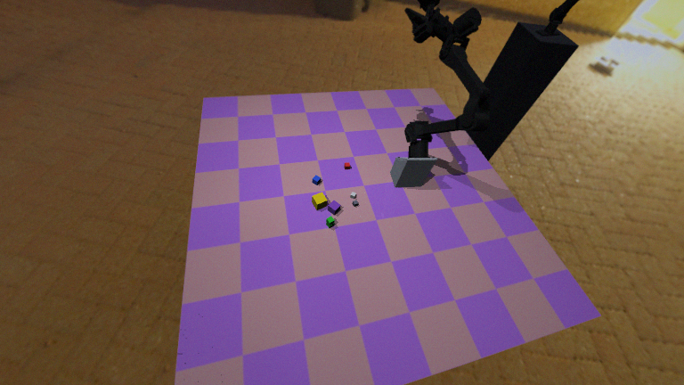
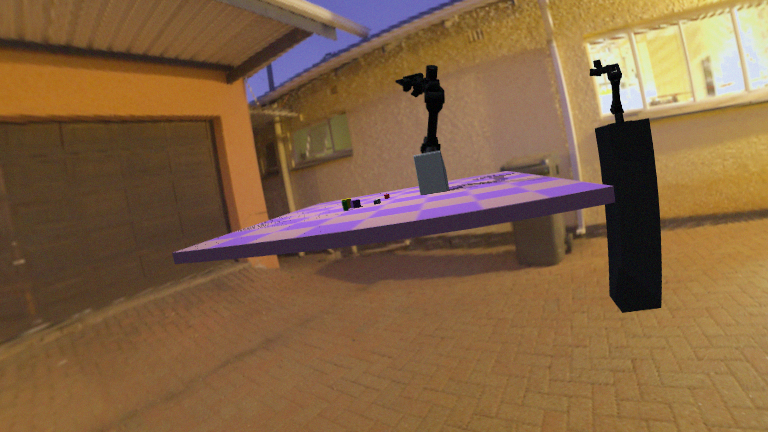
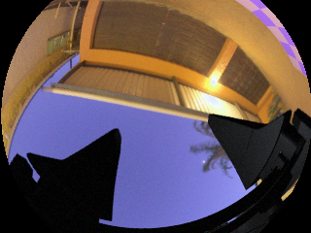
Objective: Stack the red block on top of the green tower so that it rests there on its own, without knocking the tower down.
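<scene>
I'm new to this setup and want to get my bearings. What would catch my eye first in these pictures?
First, the purple-and-pink checkered board, with the black jointed arm rearing high from its grey base towards the right side, its open claw holding nothing. Next, a cluster of small cubes mid-board: the small red block nearest the base, the small green block farthest, and a larger yellow cube between them.

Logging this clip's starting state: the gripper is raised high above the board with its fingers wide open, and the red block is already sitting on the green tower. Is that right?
Not quite. The red block lies alone on the checkered board, well apart from the green tower, as the top view shows. The rest holds: the gripper is raised high, fingers wide open and holding nothing.
</scene>
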### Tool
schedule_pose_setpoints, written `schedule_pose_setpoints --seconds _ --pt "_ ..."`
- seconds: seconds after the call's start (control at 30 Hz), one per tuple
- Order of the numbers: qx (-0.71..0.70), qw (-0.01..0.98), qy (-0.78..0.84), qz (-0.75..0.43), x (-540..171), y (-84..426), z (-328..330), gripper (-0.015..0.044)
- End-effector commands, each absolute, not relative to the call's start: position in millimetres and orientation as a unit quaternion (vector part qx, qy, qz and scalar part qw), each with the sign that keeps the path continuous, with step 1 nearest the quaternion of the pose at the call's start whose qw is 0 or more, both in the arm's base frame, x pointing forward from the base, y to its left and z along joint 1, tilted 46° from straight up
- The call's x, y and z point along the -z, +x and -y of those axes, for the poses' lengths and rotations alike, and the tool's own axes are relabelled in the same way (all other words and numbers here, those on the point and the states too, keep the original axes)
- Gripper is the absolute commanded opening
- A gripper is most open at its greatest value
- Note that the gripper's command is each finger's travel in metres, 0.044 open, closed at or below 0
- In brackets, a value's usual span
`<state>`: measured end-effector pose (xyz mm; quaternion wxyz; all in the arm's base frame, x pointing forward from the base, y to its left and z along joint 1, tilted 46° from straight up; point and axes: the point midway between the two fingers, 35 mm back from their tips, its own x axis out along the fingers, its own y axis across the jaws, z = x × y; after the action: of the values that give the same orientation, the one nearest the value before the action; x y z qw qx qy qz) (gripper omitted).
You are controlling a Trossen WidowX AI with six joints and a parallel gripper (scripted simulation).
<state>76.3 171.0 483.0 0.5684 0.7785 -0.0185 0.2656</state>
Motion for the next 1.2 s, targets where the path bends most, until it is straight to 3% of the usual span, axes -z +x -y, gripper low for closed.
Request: schedule_pose_setpoints --seconds 0.0,0.07,0.4,0.77,1.0,1.17 --pt "-0.268 0.563 0.782 0.019 -484.1 76.2 -169.0 0.0426" --pt "-0.283 0.514 0.810 0.025 -492.3 76.0 -152.7 0.0440" --pt "-0.298 0.068 0.952 -0.003 -519.9 106.8 -31.2 0.0440" --pt "-0.216 -0.391 0.894 0.015 -475.8 188.1 77.1 0.0440" --pt "-0.138 -0.611 0.777 0.069 -413.7 247.8 113.0 0.0440" --pt "-0.086 -0.697 0.705 0.097 -373.0 280.2 113.7 0.0440"
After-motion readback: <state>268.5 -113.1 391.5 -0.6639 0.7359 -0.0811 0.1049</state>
